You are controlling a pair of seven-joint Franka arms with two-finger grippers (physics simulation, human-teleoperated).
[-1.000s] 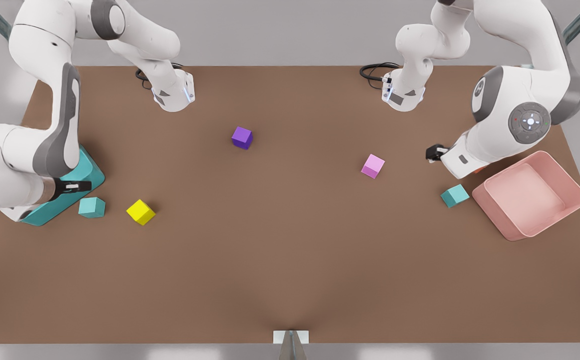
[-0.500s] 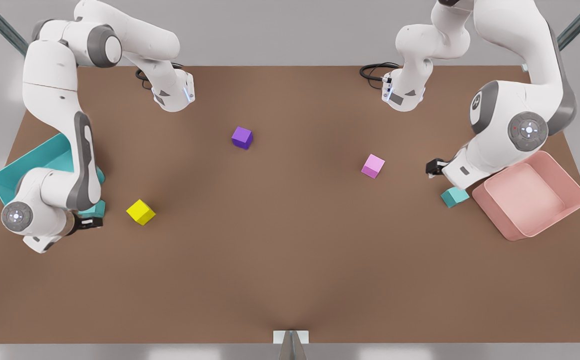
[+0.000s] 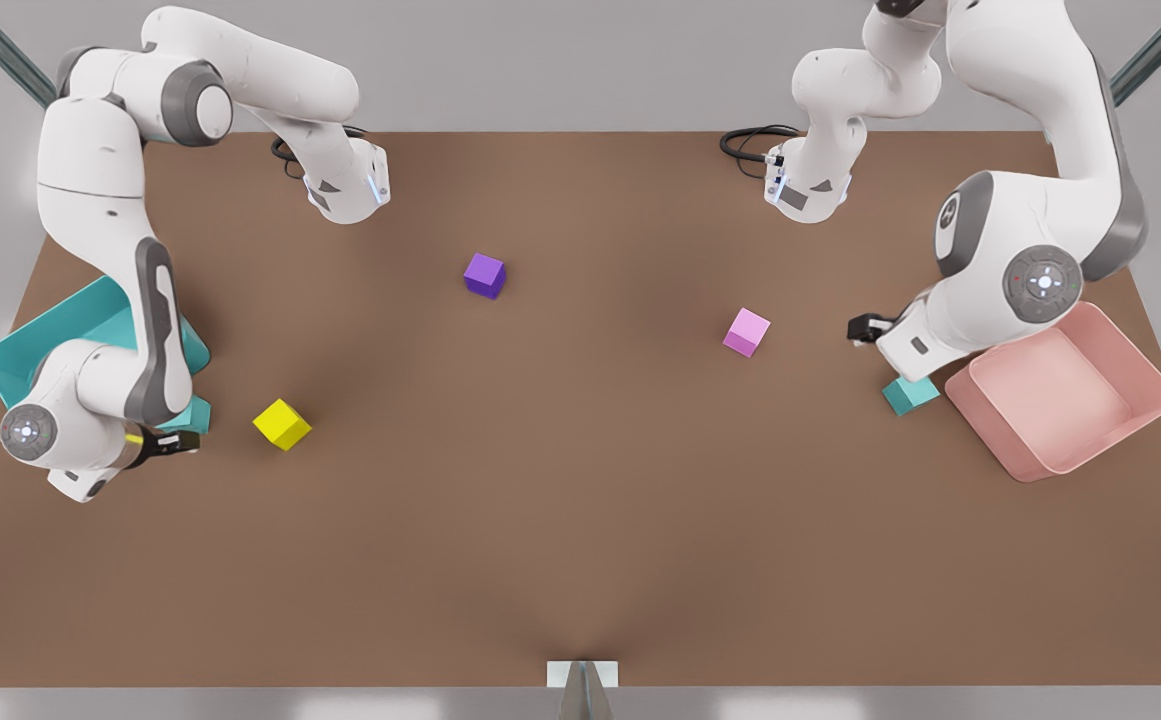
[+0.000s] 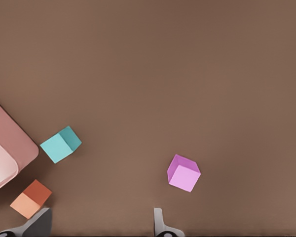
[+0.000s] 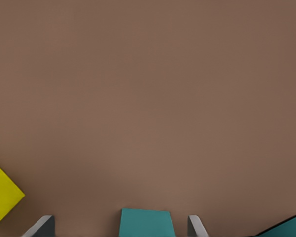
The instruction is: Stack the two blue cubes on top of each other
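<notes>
Stacking not begun; both blue cubes lie on the worktop.

Right gripper (image 5: 121, 226), fingers apart, straddles one blue cube (image 5: 145, 222) by the teal bin (image 3: 60, 325); left gripper (image 4: 101, 224), open, hovers near the other blue cube (image 4: 60, 143) beside the pink bin (image 3: 1120, 345).

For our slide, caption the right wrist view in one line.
Open right gripper straddles a teal cube, yellow cube beside it.

Two small matte teal cubes, both flat on table, well apart. First teal cube (image 3: 198, 414) (image 5: 146, 222) at the front view's left, mostly hidden by an arm. Second teal cube (image 3: 909, 394) (image 4: 60, 144) at right, turned slightly askew.
</notes>
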